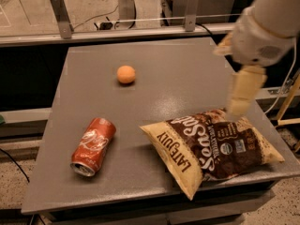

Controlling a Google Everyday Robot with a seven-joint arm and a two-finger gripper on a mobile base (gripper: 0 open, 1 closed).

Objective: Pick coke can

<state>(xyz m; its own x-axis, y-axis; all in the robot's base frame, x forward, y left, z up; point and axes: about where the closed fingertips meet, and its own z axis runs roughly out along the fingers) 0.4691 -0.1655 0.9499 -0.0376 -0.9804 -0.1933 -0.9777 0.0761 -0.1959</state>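
The coke can is red with white script and a silver end. It lies on its side at the front left of the grey table, its silver end toward the front edge. My gripper hangs from the white arm at the right of the camera view. It is above the table's right edge, just over the far end of the chip bag. It is well to the right of the can and holds nothing that I can see.
A small orange ball-like fruit sits at the table's middle back. The brown and tan chip bag lies flat at the front right, between gripper and can. A metal rail with posts runs behind the table.
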